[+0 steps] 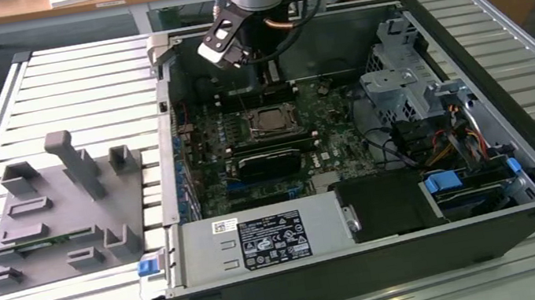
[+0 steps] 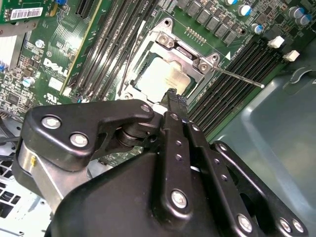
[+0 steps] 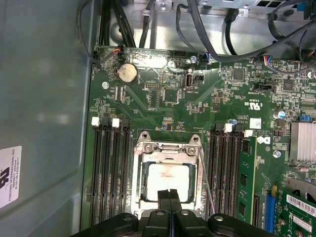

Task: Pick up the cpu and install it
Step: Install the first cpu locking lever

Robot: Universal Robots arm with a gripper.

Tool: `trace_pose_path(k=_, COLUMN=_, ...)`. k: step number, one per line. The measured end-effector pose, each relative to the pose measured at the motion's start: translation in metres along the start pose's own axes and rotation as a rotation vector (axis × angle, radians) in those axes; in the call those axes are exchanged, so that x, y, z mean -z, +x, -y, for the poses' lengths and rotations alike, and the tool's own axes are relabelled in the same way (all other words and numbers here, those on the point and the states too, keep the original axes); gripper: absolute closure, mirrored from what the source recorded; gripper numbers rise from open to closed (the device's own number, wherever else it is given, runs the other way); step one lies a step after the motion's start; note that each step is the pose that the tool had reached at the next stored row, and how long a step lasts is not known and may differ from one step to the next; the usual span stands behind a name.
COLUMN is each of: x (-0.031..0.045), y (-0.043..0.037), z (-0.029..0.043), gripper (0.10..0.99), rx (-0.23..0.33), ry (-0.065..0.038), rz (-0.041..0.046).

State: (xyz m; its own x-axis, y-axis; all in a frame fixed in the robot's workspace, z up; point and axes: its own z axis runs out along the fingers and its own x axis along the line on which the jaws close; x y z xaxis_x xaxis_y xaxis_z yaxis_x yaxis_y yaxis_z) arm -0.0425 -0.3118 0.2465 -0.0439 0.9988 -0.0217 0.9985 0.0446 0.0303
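The cpu [image 3: 168, 183] lay seated in the socket frame [image 3: 169, 153] on the motherboard [image 3: 197, 98], silvery lid up, inside the open computer case [image 1: 518, 120] on the slatted bench [image 1: 57, 86]. In the exterior view the socket sat near the middle of the board, at about 6 o'clock from the arm's wrist, with the grey tray [image 1: 55, 221] well apart at 9 o'clock from the case.

The gripper [image 3: 169, 193] hung over the socket. Its fingers [image 2: 174, 98] were pressed together, tip to tip, with nothing between them; they held nothing. In both wrist views the closed tips overlapped the near edge of the cpu lid; whether they touched it or hovered just above, I could not tell.

Handling judgement: the chip looked light, stiff and flat, with a smooth metal top that would likely be slippery. The underside contacts and socket pins are presumably fragile, so tilt or sideways drag carries risk. Best hold would be across two opposite edges of the pale rim, not on the lid face.

The thin retention lever [image 2: 242, 78] stood out beside the socket.
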Motion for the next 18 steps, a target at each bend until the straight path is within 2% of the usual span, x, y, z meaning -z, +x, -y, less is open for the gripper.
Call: trace_pose_path(k=18, x=0.0000, y=0.0000, z=0.0000, gripper=0.980, rx=0.045, ry=-0.001, rz=-0.0013)
